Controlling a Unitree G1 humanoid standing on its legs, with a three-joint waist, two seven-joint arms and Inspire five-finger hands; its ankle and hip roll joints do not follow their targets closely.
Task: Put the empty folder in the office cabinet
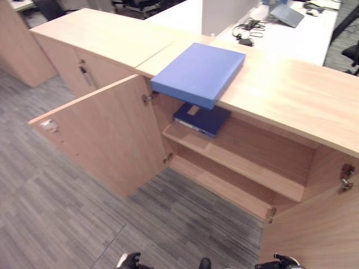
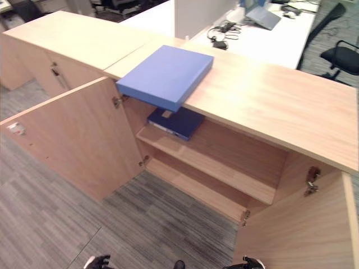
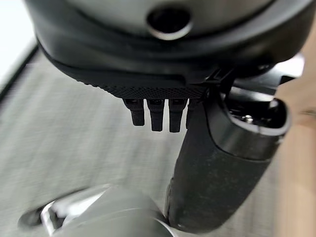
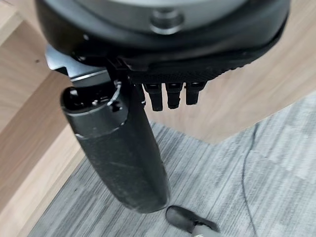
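Up on the cabinet top (image 1: 280,89): a light blue folder (image 1: 197,73), flat, its near corner jutting over the front edge above the open compartment. Directly below, on the upper shelf (image 1: 235,162): a dark blue folder (image 1: 201,117) with a small pale label, its writing too small to read. Lower shelf (image 1: 216,188) beneath. Left door (image 1: 104,137) swung wide toward the near left, a small white tag near its outer edge; right door (image 1: 314,218) open at the near right. Nothing between the light blue folder and the compartment except the overhang itself. Far behind, a white desk (image 1: 291,36) with a grey laptop (image 1: 286,14) and tangled black cables (image 1: 247,28). Grey striped carpet (image 1: 56,224) underfoot. Left hand (image 3: 217,163) and right hand (image 4: 118,148) low over the carpet, fingers spread open, holding nothing, well apart from both folders.
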